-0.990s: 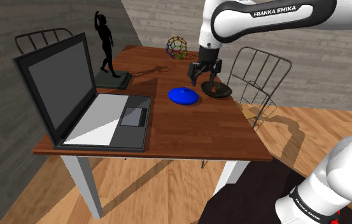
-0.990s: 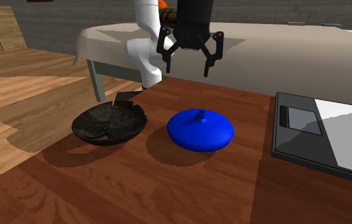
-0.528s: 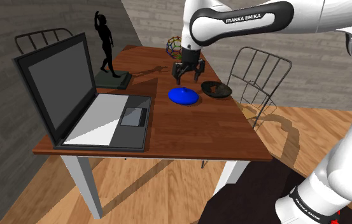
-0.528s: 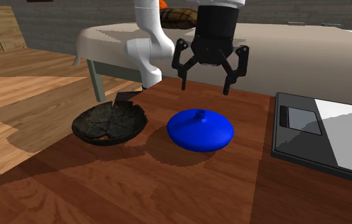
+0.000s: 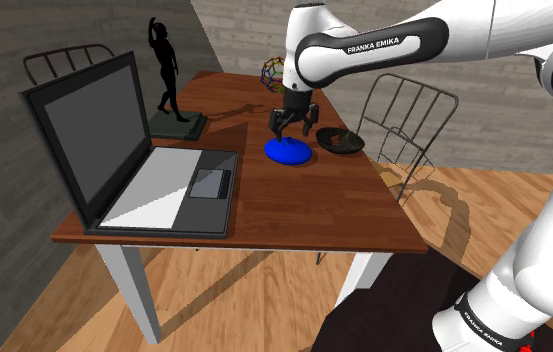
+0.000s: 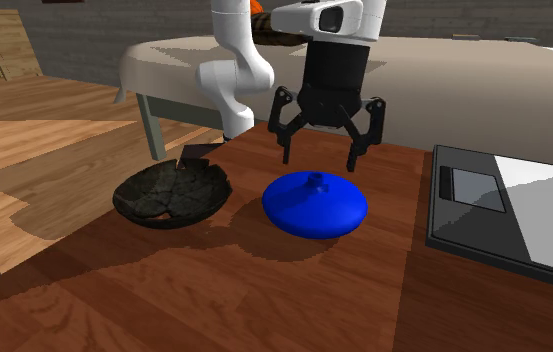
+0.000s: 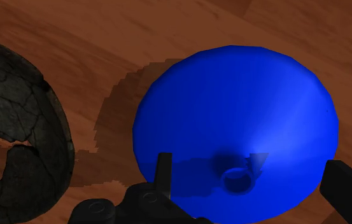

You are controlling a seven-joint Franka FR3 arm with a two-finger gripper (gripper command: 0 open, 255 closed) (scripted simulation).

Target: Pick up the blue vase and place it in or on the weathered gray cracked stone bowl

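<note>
My 2 fingers (image 7: 163, 172) stand wide apart and clasp nothing. My gripper (image 6: 319, 163) hangs just above the blue vase (image 6: 314, 205), its tips on either side of the vase's short neck (image 6: 315, 180) and clear of the blue surface. In the wrist view the neck opening sits between my fingers, nearer the one on the bowl's side. The vase is a squat, flattened shape, and it stands upright on the brown wooden table (image 6: 214, 290).

Just beside the vase, on the second exterior view's left, is the dark cracked stone bowl (image 6: 171, 195); a strip of bare wood shows between them, so they do not touch (the bowl's rim has a gap broken out of it). On the vase's opposite side lies an open grey laptop (image 5: 164, 170), well apart from it.

In the shoulder view a black figurine (image 5: 167, 70) of a standing person and a small wire-frame ball (image 5: 277, 72) stand beyond the vase toward the table's far end. A metal wire chair (image 5: 409, 110) stands off the table's edge, past the bowl from the vase.
</note>
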